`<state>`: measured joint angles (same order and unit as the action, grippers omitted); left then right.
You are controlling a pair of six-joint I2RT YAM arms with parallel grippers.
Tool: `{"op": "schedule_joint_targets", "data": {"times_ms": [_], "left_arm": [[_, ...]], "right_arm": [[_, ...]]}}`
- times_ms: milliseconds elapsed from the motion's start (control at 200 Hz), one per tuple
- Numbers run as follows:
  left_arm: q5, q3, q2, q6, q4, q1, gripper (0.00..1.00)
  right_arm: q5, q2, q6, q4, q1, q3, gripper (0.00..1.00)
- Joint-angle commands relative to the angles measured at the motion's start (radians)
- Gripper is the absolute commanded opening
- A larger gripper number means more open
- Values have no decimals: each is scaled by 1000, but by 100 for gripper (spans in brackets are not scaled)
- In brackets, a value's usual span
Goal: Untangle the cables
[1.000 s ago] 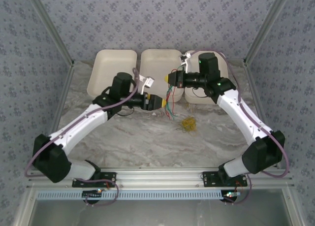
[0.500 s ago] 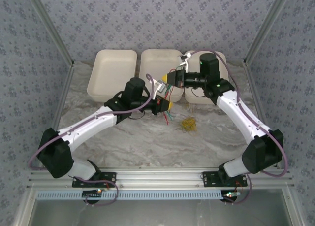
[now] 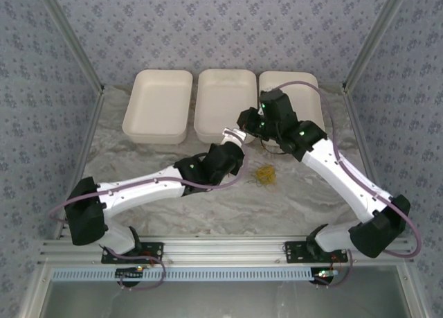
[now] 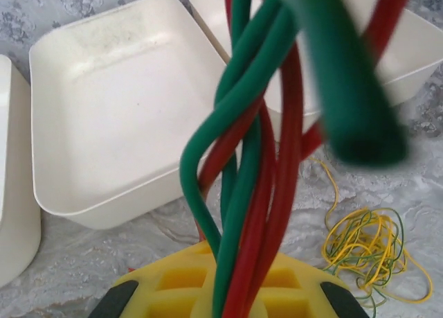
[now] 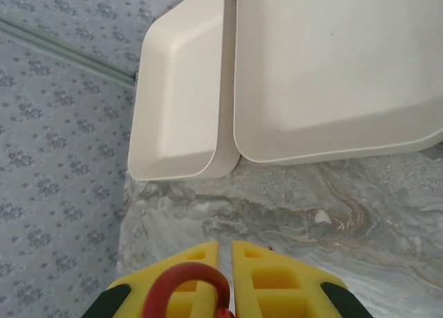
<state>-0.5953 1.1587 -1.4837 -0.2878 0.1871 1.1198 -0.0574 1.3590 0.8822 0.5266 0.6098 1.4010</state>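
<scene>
The left gripper (image 4: 235,294) is clamped on the cables (image 4: 256,159), a twist of red and green strands too entwined to count. The right gripper (image 5: 225,262), nearly closed, pinches a red loop (image 5: 185,280) of them at 1 o'clock of the left. Three trays, left (image 3: 158,103), middle (image 3: 223,100) and right (image 3: 304,103), line the 12 o'clock edge of the desk (image 3: 277,207), and one yellow coil (image 3: 265,174) lies at 5 o'clock of both grippers. A second ago the left gripper stood wide at 8 o'clock of the hanging strands; it has swung in and closed, the right has dipped, and the coil has stayed put.
</scene>
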Motion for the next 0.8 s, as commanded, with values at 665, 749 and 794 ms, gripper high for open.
{"op": "schedule_joint_targets", "data": {"times_ms": [665, 749, 794], "left_arm": [[832, -185, 318, -115, -74, -330, 0], [829, -189, 318, -114, -72, -330, 0], [826, -191, 316, -116, -73, -330, 0]], "right_arm": [[-477, -214, -144, -340, -105, -278, 45], [-441, -207, -146, -312, -95, -231, 44], [-422, -204, -150, -299, -89, -217, 45]]}}
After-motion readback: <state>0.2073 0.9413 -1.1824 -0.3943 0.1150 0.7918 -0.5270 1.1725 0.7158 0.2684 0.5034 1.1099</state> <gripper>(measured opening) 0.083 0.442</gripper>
